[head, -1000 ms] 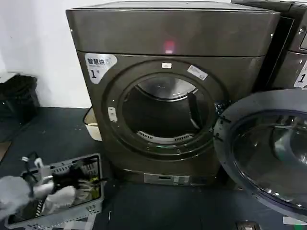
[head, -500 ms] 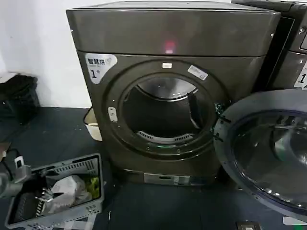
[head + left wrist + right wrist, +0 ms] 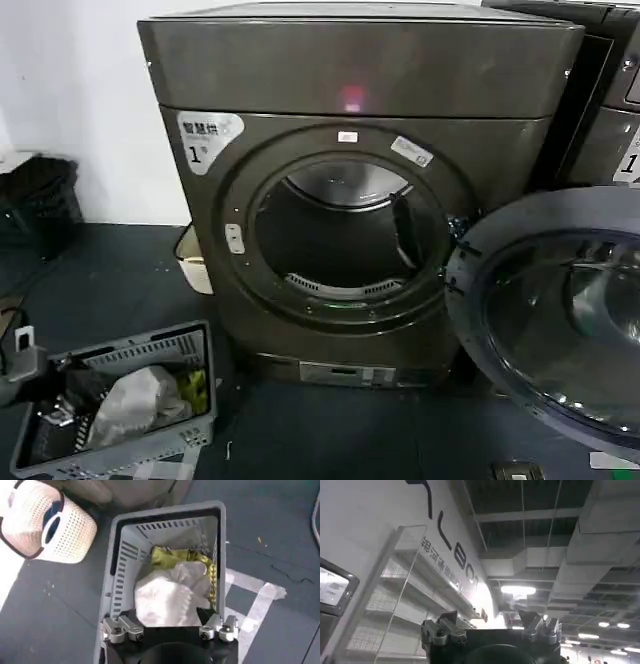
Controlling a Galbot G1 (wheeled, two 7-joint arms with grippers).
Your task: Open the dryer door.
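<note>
Since a second ago, the left gripper is drawing back to the head view's left edge beside the basket; the dryer door is hanging wide open right of the dryer. From the left wrist, its fingers are spread over the laundry. From the right wrist, the right gripper is pointing ceilingward, released.

**Materials and finishes**

Dryer: brushed dark metal, satin sheen, paper-looking stickers on front. Dryer door: matt grey plastic inner ring around glossy tinted glass. Drum: shiny bare metal. Laundry basket: grey slotted plastic, matt, holding crumpled white and yellow cloth. White basket: perforated plastic. Floor: dark, matt, scuffed. Left gripper: black plastic body, bare metal fingers.
</note>
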